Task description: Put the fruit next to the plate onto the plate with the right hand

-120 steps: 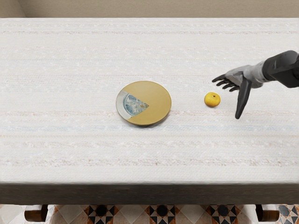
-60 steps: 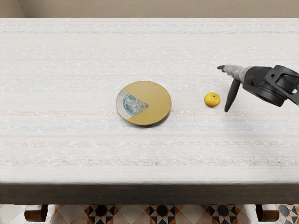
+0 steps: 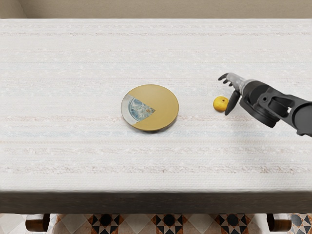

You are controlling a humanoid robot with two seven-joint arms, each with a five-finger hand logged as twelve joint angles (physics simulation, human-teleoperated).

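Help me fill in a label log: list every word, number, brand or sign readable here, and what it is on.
None: no text is readable. The plate shows only yellow glaze and a mottled blue-grey wedge; the fruit, the table and the right hand bear no markings.

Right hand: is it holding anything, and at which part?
Nothing is held. The right hand is open just right of the fruit, which lies on the table.
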